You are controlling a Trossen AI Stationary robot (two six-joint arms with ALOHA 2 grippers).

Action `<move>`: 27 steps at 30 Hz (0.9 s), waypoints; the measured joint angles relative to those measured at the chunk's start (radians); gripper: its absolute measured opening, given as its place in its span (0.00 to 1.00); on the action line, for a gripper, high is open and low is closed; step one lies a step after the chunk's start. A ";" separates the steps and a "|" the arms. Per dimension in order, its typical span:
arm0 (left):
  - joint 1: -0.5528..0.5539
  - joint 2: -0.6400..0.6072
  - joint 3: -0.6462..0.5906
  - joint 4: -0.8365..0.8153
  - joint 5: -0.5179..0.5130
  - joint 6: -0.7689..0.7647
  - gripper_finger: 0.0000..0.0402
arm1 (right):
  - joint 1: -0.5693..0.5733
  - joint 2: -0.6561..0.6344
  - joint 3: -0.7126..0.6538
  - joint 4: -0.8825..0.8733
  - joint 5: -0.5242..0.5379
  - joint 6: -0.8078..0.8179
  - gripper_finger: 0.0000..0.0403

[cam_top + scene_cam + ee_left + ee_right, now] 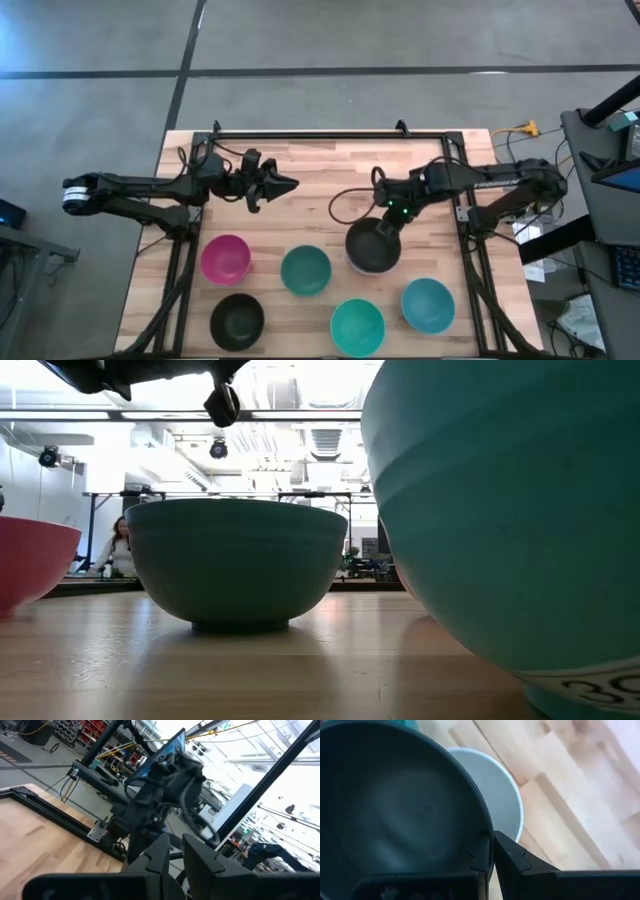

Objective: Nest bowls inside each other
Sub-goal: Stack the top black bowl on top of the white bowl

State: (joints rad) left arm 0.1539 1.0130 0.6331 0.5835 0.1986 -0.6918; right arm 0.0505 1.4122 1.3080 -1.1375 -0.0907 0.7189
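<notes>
Right gripper (385,222) is clamped on the rim of a black bowl (372,245), fingers pinching the wall as the right wrist view shows, one finger (515,860) outside the rim. That black bowl (395,810) is held tilted in the air over a white bowl (495,795), which peeks out from under its edge. The white bowl is on the wooden table (320,170), right of centre. Around it: a dark teal bowl (305,270) just to its left, a blue bowl (428,305) near it toward the front right, a turquoise bowl (357,327) at the front edge between those two. Farther left a magenta bowl (226,258), and in front of that a second black bowl (237,321). All five of these stand alone, open side up, apart from each other. Low view shows the dark teal bowl (237,560) mid-table, the turquoise bowl (510,510) huge up close, and a pinkish rim (30,560) at the side. Left gripper (285,184) hangs over the bare back left part of the table, well apart from every bowl, fingers (160,855) close together with a thin gap, holding nothing. A person (118,550) is in the room behind.
</notes>
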 joint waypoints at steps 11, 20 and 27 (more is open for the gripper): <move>0.001 0.003 0.000 0.001 0.000 -0.001 0.09 | -0.003 -0.023 -0.113 0.065 -0.018 0.046 0.03; 0.001 0.003 0.000 0.000 -0.001 -0.002 0.09 | -0.005 0.035 -0.123 0.075 -0.020 0.044 0.03; 0.001 0.006 0.000 0.000 -0.002 -0.003 0.09 | -0.005 0.044 -0.156 0.083 -0.020 0.042 0.03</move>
State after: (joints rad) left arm 0.1551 1.0187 0.6331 0.5837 0.1970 -0.6952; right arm 0.0456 1.4559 1.1519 -1.0548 -0.1108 0.7606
